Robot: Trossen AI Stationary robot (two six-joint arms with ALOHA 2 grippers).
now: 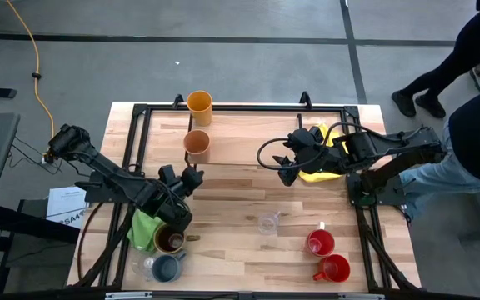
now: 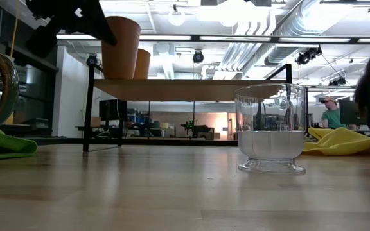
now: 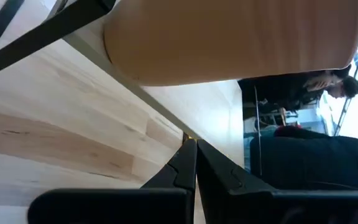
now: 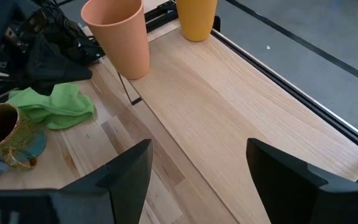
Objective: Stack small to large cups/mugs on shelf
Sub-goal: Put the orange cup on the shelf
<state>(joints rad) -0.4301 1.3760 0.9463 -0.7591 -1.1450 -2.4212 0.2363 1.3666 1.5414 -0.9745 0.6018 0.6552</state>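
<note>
The left gripper (image 1: 192, 177), jaws pressed together, hovered at six o'clock of the tan cup (image 1: 197, 143) on the shelf (image 1: 248, 137), possibly touching; the right gripper (image 1: 288, 162) waited, jaws spread.

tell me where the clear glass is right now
In the high view the clear glass stands alone mid-table, left of the two red mugs.

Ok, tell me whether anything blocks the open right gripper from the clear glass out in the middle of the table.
Nothing visible does. The open right gripper hovers over the low light-wood shelf, and the clear glass stands alone on bare tabletop nearer the front edge; the yellow cloth lies off to one side.
</note>
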